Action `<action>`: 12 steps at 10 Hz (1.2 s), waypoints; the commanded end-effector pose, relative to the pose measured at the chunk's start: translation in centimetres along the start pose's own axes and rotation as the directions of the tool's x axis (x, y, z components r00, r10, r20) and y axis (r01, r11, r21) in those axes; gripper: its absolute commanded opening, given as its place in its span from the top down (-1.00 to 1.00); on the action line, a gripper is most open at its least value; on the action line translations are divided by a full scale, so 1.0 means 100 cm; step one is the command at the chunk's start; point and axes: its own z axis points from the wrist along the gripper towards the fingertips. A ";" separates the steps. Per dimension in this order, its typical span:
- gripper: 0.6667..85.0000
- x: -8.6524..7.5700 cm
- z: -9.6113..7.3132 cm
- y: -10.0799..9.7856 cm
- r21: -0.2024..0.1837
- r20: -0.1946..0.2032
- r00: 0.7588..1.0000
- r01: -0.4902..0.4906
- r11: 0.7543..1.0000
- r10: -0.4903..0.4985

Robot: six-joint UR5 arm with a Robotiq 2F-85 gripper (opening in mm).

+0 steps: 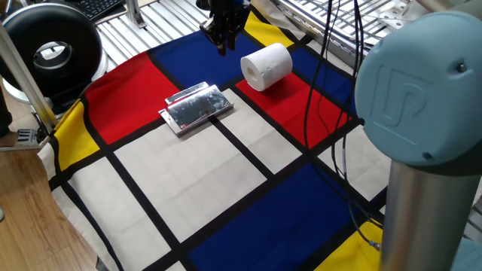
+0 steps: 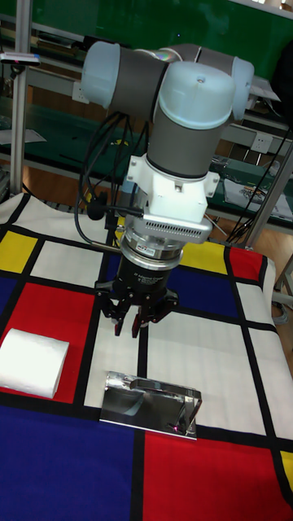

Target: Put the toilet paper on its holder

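White toilet paper [image 1: 266, 66] on its side, red panel; shiny flat holder [image 1: 196, 108] apart, empty
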 end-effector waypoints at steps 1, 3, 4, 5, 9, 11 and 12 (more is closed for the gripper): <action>0.30 -0.007 -0.001 -0.006 -0.007 0.009 0.999 0.037 0.999 -0.036; 0.30 -0.010 -0.001 -0.016 -0.013 0.009 0.998 0.063 0.998 -0.063; 0.31 -0.011 -0.002 -0.025 -0.017 0.008 0.997 0.078 0.997 -0.078; 0.31 -0.011 0.001 -0.032 -0.027 0.013 0.995 0.098 0.995 -0.098; 0.31 -0.010 0.012 -0.050 -0.029 0.036 0.989 0.142 0.989 -0.141; 0.31 -0.009 0.012 -0.048 -0.026 0.034 0.988 0.153 0.988 -0.152; 0.31 -0.009 0.010 -0.047 -0.027 0.031 0.988 0.154 0.988 -0.153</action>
